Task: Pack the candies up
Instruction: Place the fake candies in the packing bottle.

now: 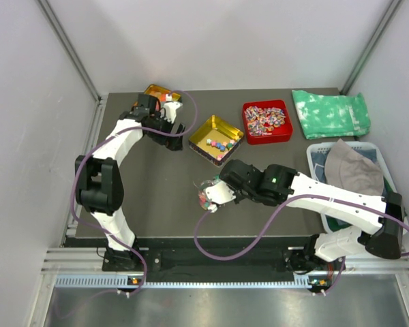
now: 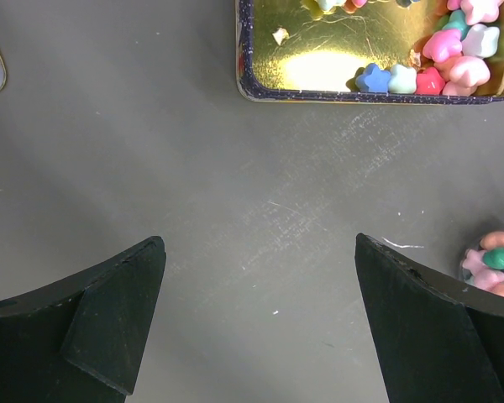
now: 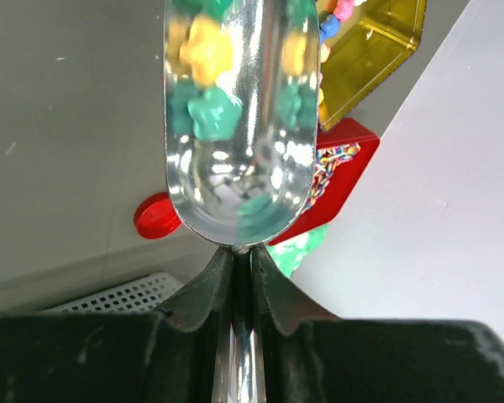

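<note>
The candies [image 2: 454,63] are small pastel sweets, and some lie in a gold tray [image 1: 216,138] at mid-table. More candies [image 1: 205,195] fill a small clear cup in front of that tray, also seen as a heap [image 2: 496,264] in the left wrist view. My right gripper [image 3: 244,252] is shut on the handle of a shiny metal scoop [image 3: 235,180]. Yellow and green candies [image 3: 206,75] show in the scoop's bowl. In the top view the right gripper [image 1: 221,191] holds the scoop at the cup. My left gripper [image 2: 260,311] hangs open over bare table, left of the gold tray [image 2: 319,84], and holds nothing.
A red tray [image 1: 266,121] of striped wrapped sweets sits to the right of the gold tray. An orange tin [image 1: 160,92] is at the back left and a green cloth [image 1: 330,112] at the back right. A white basket [image 1: 313,151] with a grey cloth stands on the right. A red lid [image 3: 155,217] lies nearby.
</note>
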Robot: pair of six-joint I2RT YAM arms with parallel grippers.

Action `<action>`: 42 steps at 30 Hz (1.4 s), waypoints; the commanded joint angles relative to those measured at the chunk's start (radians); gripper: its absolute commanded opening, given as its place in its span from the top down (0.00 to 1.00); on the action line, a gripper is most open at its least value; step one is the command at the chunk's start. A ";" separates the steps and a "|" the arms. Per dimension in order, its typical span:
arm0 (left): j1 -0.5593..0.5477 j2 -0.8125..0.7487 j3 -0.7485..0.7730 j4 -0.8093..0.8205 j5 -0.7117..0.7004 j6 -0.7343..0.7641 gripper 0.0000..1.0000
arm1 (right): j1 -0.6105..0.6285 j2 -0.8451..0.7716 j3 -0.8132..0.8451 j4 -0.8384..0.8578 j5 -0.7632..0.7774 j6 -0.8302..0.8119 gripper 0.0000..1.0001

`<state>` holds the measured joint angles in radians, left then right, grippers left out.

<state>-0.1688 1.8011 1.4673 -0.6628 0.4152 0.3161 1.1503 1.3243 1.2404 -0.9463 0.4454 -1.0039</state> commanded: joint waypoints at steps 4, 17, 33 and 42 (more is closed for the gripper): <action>0.006 -0.060 -0.001 0.043 0.033 -0.005 0.01 | 0.029 0.001 0.051 0.004 0.039 -0.024 1.00; 0.009 -0.062 -0.010 0.048 0.042 -0.006 0.01 | 0.035 0.003 0.067 0.000 0.065 -0.048 1.00; 0.009 -0.077 0.071 0.022 0.225 -0.034 0.01 | -0.150 0.004 0.211 0.012 -0.094 0.060 1.00; 0.005 -0.043 0.234 0.022 0.611 -0.149 0.01 | -0.363 0.035 0.229 0.046 -0.401 0.220 1.00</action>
<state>-0.1642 1.7828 1.6165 -0.6651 0.8017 0.2363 0.8204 1.3537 1.4456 -0.9474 0.2310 -0.8825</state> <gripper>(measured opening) 0.987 0.104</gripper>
